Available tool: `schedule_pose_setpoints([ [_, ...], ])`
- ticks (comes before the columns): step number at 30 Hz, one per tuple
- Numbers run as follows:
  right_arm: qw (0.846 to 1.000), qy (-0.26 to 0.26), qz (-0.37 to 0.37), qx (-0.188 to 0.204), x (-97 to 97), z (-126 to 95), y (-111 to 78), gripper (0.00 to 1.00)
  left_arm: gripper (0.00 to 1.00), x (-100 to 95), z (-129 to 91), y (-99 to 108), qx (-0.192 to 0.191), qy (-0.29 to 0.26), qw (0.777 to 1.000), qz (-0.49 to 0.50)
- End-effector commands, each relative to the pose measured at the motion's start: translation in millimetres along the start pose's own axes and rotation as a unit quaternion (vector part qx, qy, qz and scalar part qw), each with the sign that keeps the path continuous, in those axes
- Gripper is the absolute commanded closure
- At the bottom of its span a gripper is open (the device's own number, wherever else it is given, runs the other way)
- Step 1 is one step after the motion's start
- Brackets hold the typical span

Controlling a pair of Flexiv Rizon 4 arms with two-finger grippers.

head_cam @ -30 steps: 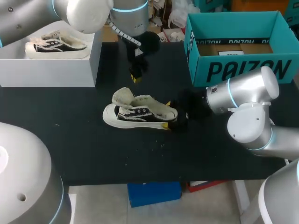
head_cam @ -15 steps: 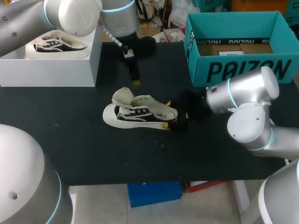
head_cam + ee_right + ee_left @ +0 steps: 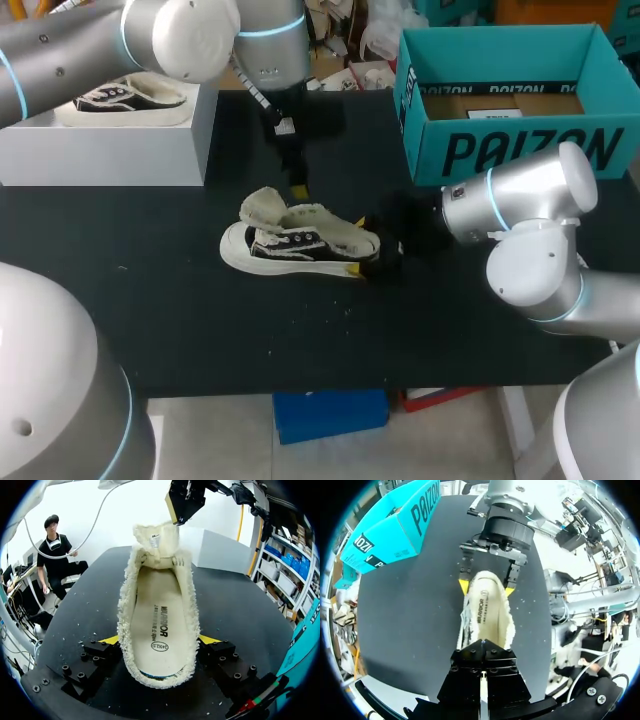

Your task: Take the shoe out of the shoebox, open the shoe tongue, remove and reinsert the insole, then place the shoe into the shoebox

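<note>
Centre of desk (image 3: 180,330): shoe (image 3: 300,242), right jaws clamping heel; left jaws closed, empty, near tongue (image 3: 262,207). Tongue open; insole (image 3: 157,625) in. Next: left jaws part, pinch insole edge.

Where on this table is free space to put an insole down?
Free: the table strip in front of the shoe, and the patch in front of the white box. Crowded: around the shoe, between left gripper and right gripper.

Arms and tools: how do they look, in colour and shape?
The left arm and right arm are smooth silver-grey tubes with rounded joints and light-blue rings. The left tool and right tool are black and blocky, with yellow tips.
</note>
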State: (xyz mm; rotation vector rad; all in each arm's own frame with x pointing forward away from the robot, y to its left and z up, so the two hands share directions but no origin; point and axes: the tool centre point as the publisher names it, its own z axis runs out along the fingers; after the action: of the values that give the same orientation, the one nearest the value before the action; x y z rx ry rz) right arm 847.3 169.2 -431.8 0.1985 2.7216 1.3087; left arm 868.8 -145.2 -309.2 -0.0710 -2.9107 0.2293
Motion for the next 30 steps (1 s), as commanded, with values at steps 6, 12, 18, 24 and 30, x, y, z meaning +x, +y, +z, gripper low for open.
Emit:
schedule_pose_setpoints([
  [6, 1.0, -0.001, 0.001, 0.002, -0.3, 2.9, -2.5, 1.0, 1.0, 3.5, 25.3, -7.9, 0.002, 0.017, 1.0, 0.011],
  [12, 1.0, -0.001, 0.001, 0.002, -0.3, 2.9, -2.5, 1.0, 1.0, 9.9, 41.4, -11.0, -0.005, 0.031, 0.999, 0.016],
  [18, 1.0, -0.001, 0.001, 0.002, -0.3, 2.9, -2.5, 1.0, 1.0, 12.8, 45.9, -11.0, -0.012, 0.043, 0.999, 0.009],
  [24, 1.0, -0.001, 0.001, 0.002, -0.3, 2.9, -2.5, 1.0, 1.0, 12.8, 45.9, -11.0, -0.012, 0.043, 0.999, 0.009],
  [30, 1.0, -0.001, 0.001, 0.002, -0.3, 2.9, -2.5, 1.0, 1.0, 9.5, 44.0, -11.3, -0.006, 0.047, 0.999, 0.021],
])
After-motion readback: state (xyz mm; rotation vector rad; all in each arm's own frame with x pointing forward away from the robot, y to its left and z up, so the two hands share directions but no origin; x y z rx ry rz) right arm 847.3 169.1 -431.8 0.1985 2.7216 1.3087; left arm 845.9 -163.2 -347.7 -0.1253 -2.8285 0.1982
